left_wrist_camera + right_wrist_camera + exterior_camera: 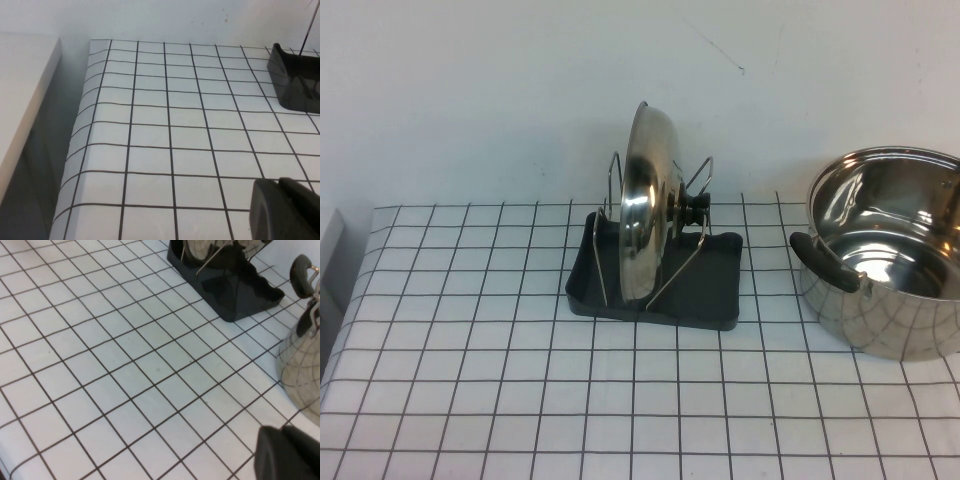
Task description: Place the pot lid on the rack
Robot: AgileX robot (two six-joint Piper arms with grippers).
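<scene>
Even bright light, glare on steel pot (pixel 890 270).

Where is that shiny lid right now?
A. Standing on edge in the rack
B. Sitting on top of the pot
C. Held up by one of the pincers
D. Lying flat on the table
A. The lid stands upright on its edge between the wire loops of the rack, while the pot sits open to the right, and both pincers, left and right, are shut, empty and pulled back.

The pot lid (pixel 646 205) stands on edge in the rack (pixel 720 296), between its wire loops (pixel 692 235); the rack sits mid-table. The pot (pixel 890 262) stands right of the rack, apart from it.
</scene>
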